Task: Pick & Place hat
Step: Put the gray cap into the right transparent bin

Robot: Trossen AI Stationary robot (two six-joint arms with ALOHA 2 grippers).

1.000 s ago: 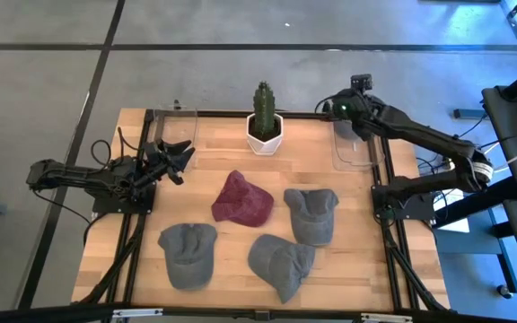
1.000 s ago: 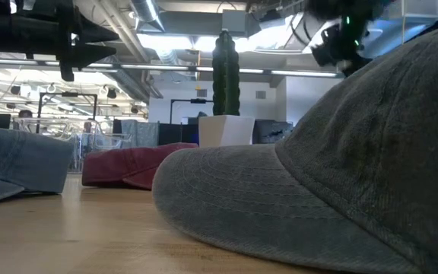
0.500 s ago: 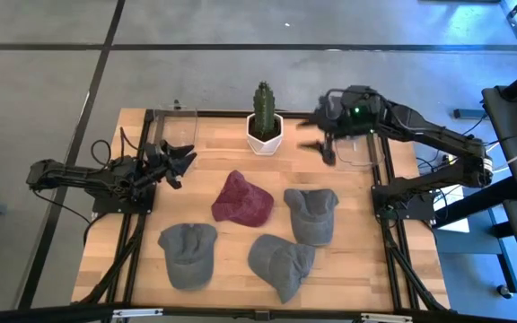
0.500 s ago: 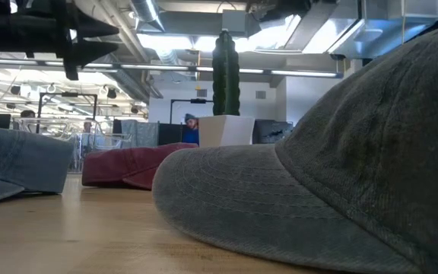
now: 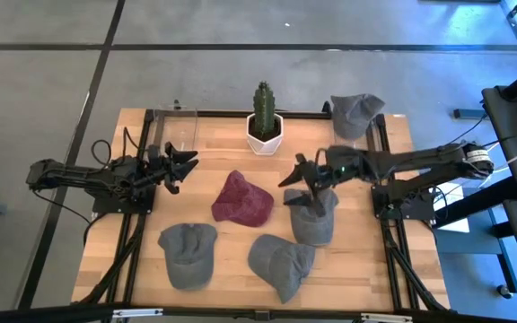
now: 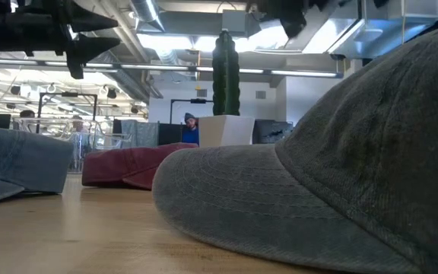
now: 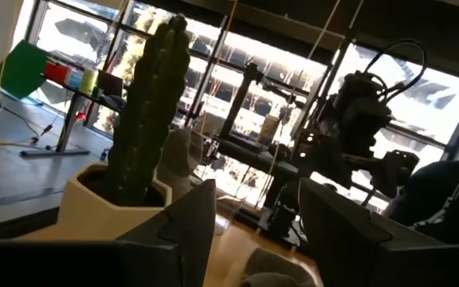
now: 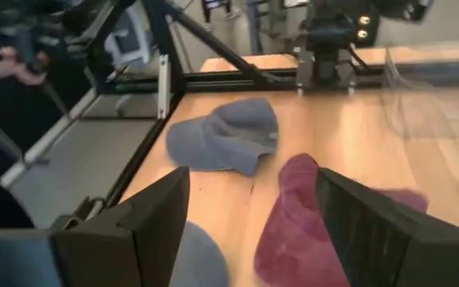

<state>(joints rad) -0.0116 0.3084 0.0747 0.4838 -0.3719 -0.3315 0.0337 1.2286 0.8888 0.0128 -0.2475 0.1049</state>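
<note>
R gripper (image 5: 301,178), fingers spread, empty, hovers by grey cap (image 5: 311,215); next: drop, clamp. L gripper (image 5: 179,165) parked, spread.

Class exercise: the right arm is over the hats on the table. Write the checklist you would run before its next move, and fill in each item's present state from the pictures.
1. Right gripper open: ok, fingers spread wide in its wrist view.
2. Right gripper empty: ok, nothing between its fingers.
3. Right gripper near a hat: ok, it sits at the edge of the grey hat, beside the red hat.
4. A hat already placed: ok, one grey hat in the clear bin at the table's far right corner.
5. Left gripper out of the way: ok, it is at the left side, open and empty.
6. Height above the hat: still well clear of it.
</note>
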